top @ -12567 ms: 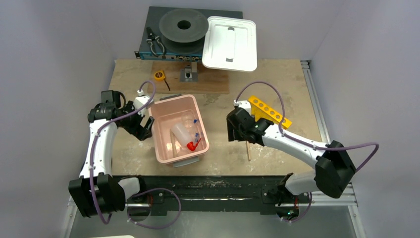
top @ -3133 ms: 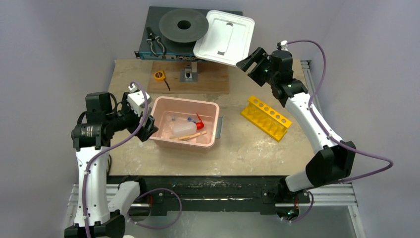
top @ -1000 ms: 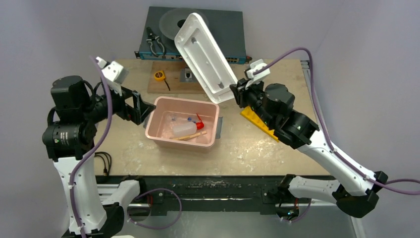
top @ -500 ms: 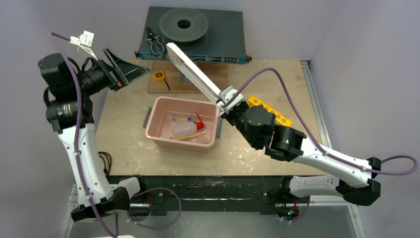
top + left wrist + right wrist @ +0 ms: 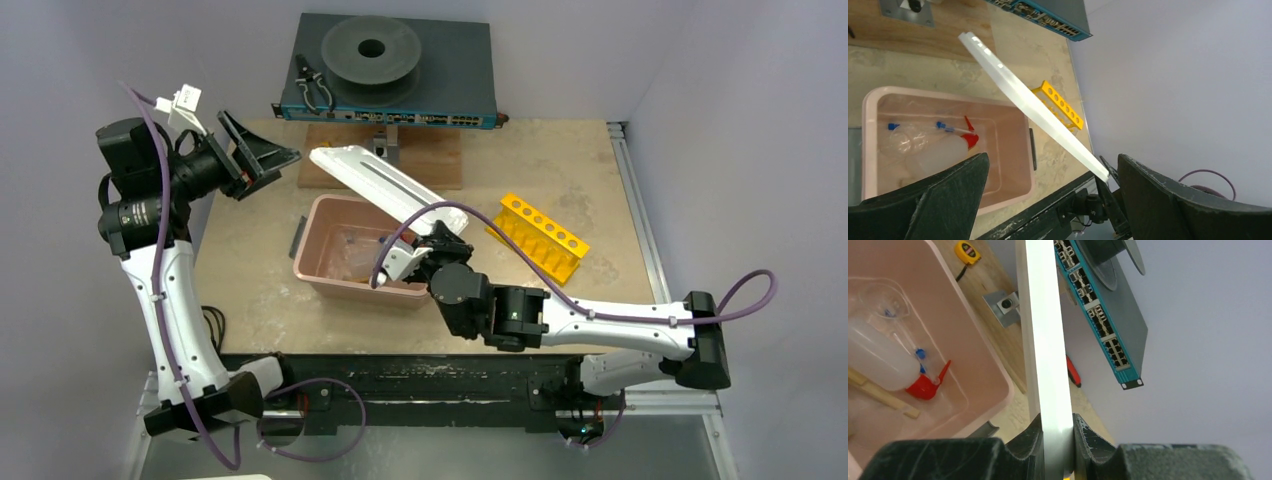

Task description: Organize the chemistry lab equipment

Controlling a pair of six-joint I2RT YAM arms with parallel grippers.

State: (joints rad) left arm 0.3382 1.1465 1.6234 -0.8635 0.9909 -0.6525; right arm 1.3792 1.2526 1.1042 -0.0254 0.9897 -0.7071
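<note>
A pink bin (image 5: 310,270) holds the white squeeze bottle (image 5: 943,152) with its red spout (image 5: 928,385), blue-capped tubes (image 5: 948,127), a clear dish (image 5: 905,140) and a wooden stick (image 5: 883,397). My right gripper (image 5: 443,222) is shut on one edge of a white lid (image 5: 375,185). The lid slants over the bin's far right part. In the right wrist view the lid (image 5: 1045,340) runs edge-on between the fingertips (image 5: 1030,440). My left gripper (image 5: 262,158) hangs open and empty, high over the table's back left. The yellow holed rack (image 5: 540,236) lies to the right of the bin.
A blue-fronted box (image 5: 460,60) at the back carries a grey spool (image 5: 370,50) and black pliers (image 5: 313,92). A wooden board (image 5: 440,155) lies in front of it. The yellow tape measure (image 5: 967,251) shows only in the right wrist view.
My right arm has risen and swung the lid down from steeply raised to a slant over the bin. The left arm has risen and turned a lot.
</note>
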